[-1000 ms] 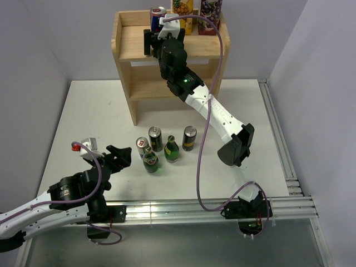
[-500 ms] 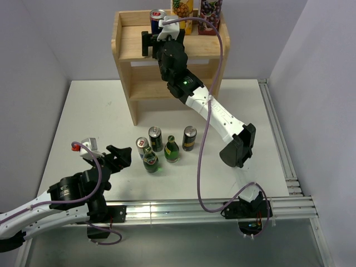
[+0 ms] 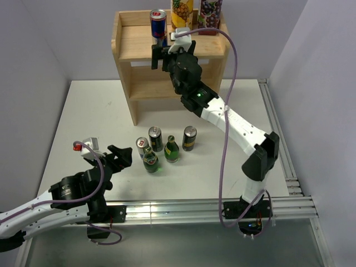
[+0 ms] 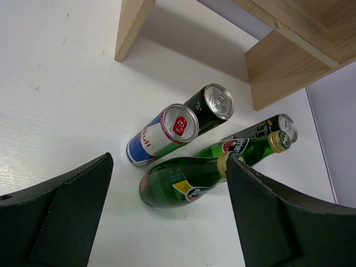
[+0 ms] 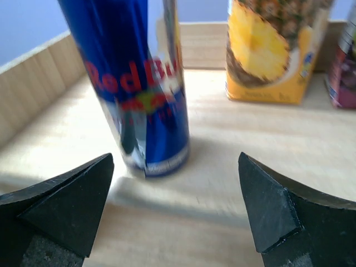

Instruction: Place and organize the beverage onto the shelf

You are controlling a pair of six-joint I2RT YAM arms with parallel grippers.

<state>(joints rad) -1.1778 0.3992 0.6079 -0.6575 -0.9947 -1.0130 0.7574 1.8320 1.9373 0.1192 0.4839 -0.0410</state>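
Observation:
The wooden shelf [image 3: 133,51] stands at the back of the table. On its top board a blue Red Bull can [image 3: 158,23] stands upright and free, left of a pineapple carton [image 3: 182,10] and a purple carton [image 3: 210,12]. My right gripper [image 3: 165,54] is open just in front of that can [image 5: 139,83], jaws wide, nothing between them [image 5: 175,214]. My left gripper [image 3: 118,157] is open low over the table, with a green bottle [image 4: 183,183] ahead between its jaws [image 4: 167,214], untouched. Beside it stand a Red Bull can [image 4: 161,136], a black can [image 4: 208,108] and a second green bottle [image 4: 245,147].
Another dark can [image 3: 189,138] stands at the right of the cluster on the white table [image 3: 89,111]. The shelf's lower tier [image 3: 150,89] sits under the right arm's forearm. A metal rail [image 3: 278,144] runs along the table's right edge.
The right gripper opened wider and drew back from the Red Bull can, leaving it upright on the shelf top; its arm swung right. The left arm hardly moved.

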